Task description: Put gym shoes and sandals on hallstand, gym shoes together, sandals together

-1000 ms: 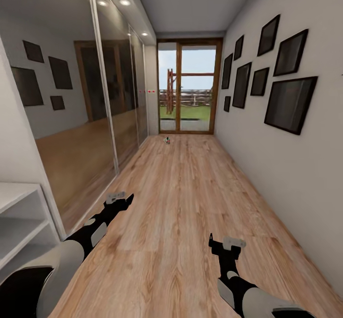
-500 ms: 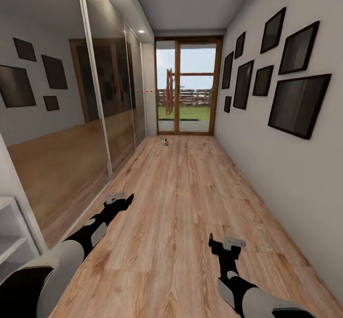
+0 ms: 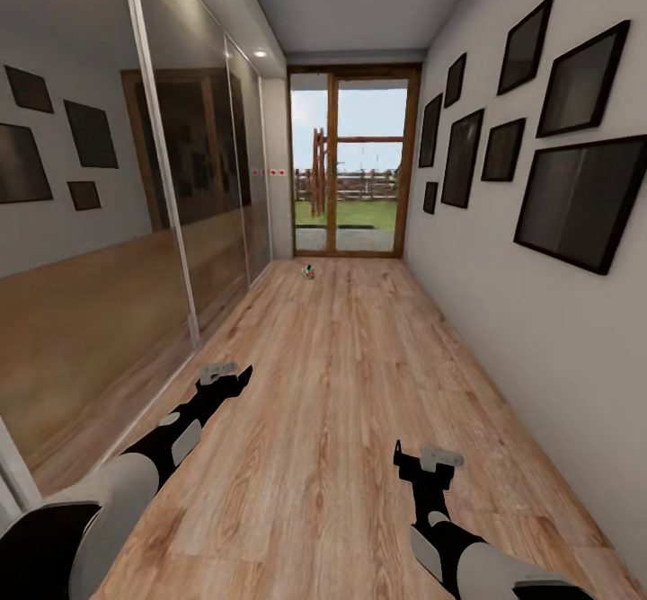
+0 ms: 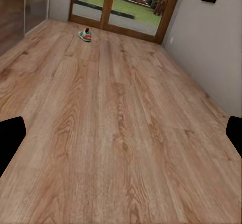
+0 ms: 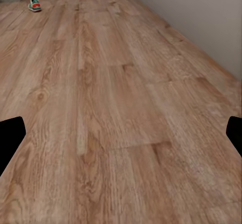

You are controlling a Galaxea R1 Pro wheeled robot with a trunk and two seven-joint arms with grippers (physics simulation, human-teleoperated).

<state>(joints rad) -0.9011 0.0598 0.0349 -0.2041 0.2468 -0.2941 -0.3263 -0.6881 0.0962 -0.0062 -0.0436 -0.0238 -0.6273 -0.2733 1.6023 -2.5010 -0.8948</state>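
Note:
One gym shoe (image 3: 308,271) lies far down the corridor floor (image 3: 341,375) near the glass door; it is white with green and red accents. The same gym shoe appears as a small shape in the left wrist view (image 4: 84,33) and in the right wrist view (image 5: 34,4). My left gripper (image 3: 232,375) and right gripper (image 3: 420,462) hang low over bare planks, far short of the shoe. Both are open with nothing between their fingers (image 4: 10,139) (image 5: 10,136). The sandals and the hallstand are out of view.
Mirrored sliding doors (image 3: 180,214) run along the left wall. Dark picture frames (image 3: 580,200) hang on the right wall. A wood-framed glass door (image 3: 352,164) closes the far end. The plank floor stretches ahead between the walls.
The camera has moved forward down the corridor: the white shelf unit at the lower left has slid out of view and the door looks nearer. Both arms keep their pose.

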